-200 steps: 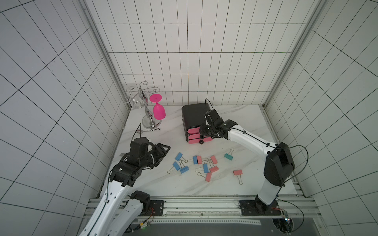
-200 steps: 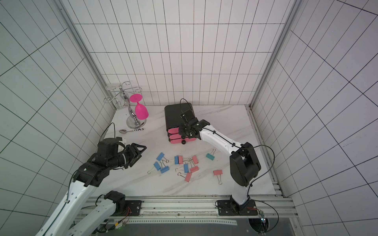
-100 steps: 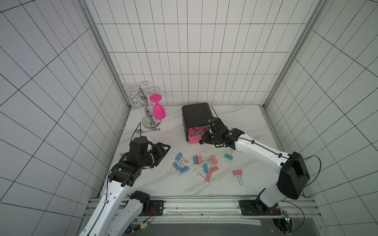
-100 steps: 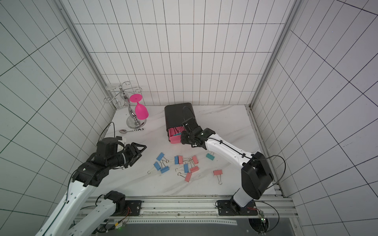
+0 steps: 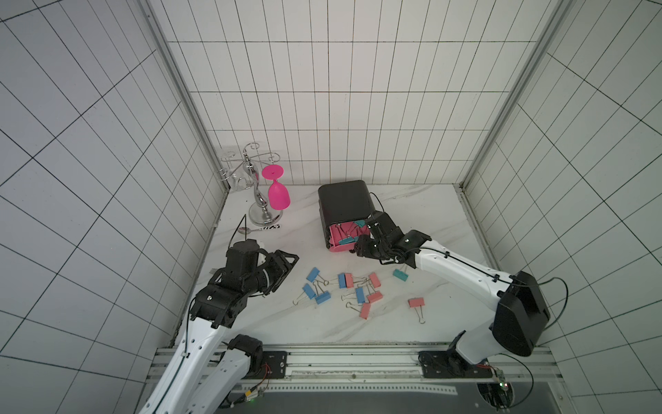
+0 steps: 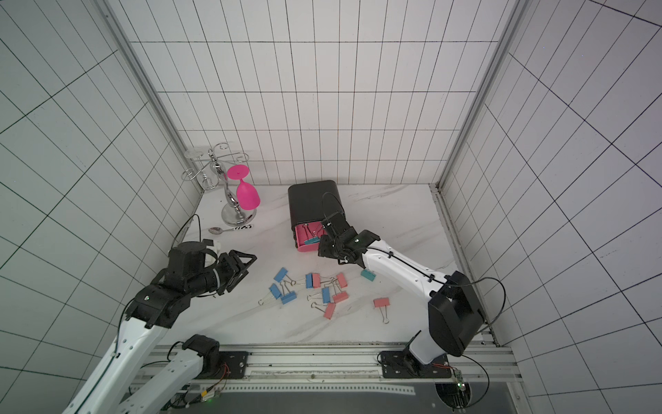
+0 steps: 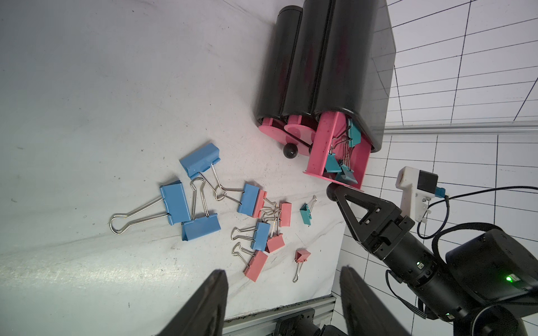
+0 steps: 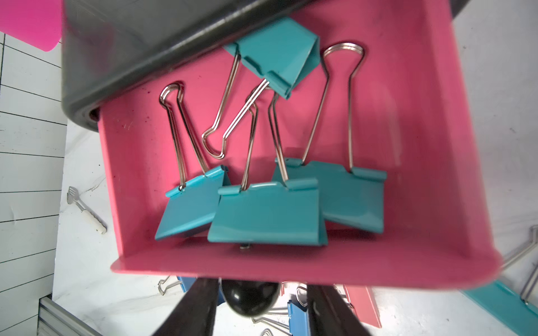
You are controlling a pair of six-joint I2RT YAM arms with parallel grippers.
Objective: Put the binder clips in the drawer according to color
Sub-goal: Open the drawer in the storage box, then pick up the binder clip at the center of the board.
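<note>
Marble table point(image 5: 412, 215) strewn with clips point(image 5: 415, 303). Right gripper point(image 8: 263, 283) sits open astride the knob point(image 8: 250, 301) of the drawer point(image 8: 203, 266). Left gripper point(image 7: 282, 270) hovers open, empty.

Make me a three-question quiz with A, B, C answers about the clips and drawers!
1. Where are most teal clips?
A) in the top drawer
B) on the rack
C) in an end effector

2. How many blue clips lie on the table?
A) two
B) five
C) nine

3. The top drawer is:
A) shut
B) pulled open
C) lying apart from the chest

Answers:
1 A: four lie inside, and only a lone clip is outside.
2 B: the left wrist view shows five blue bodies.
3 B: it sticks out of the chest, with its inside showing.
</note>
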